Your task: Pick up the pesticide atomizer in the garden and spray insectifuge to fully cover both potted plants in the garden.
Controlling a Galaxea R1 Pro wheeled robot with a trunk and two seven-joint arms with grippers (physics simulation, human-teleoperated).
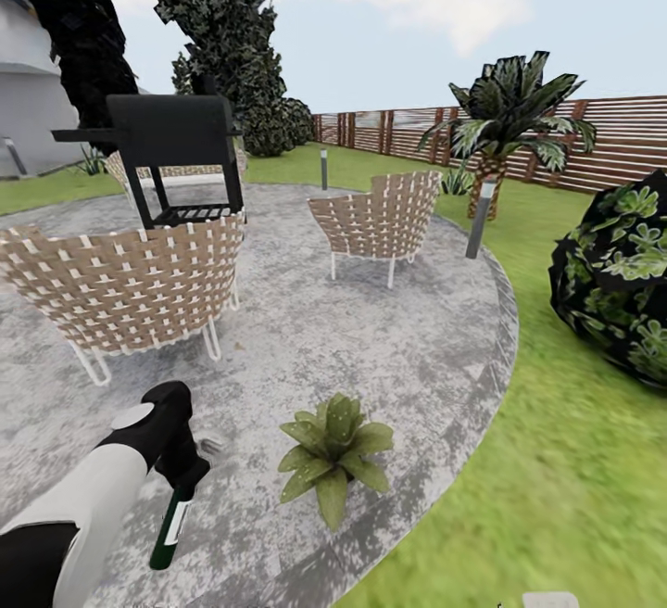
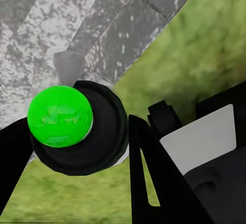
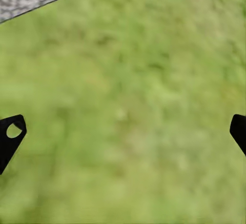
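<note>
1. Left gripper [image 1: 182, 478] is low in the head view, over the near part of the round grey patio [image 1: 398, 348]. Its fingers are clamped on the top of the spray bottle [image 1: 170, 528].
2. Bottle is dark w/ a pale label strip, hanging down from the gripper and slightly tilted, above the paving.
3. Left wrist view: the bottle [image 2: 77, 129] is seen end-on as a black round body w/ a bright green disc at its end, squeezed between the black fingers [image 2: 148, 172]. Paving and grass lie behind it.
4. One potted plant [image 1: 332, 453], a low rosette of green leaves, sits on the patio close to its near edge, just beside the bottle and towards the lawn [image 1: 574, 460]. Pot can't be made out.
5. Right gripper [image 3: 123, 131]: the two fingertips are spread wide at opposite edges of the right wrist view, nothing between them. Grass is below, w/ a corner of paving.
6. Further back on the patio: two woven chairs [image 1: 125, 288] [image 1: 380, 219] and a black grill [image 1: 176, 158].
7. On the lawn: a big round dark bush [image 1: 616, 279], a small palm [image 1: 505, 126], and a brown slatted fence [image 1: 611, 140] behind.
</note>
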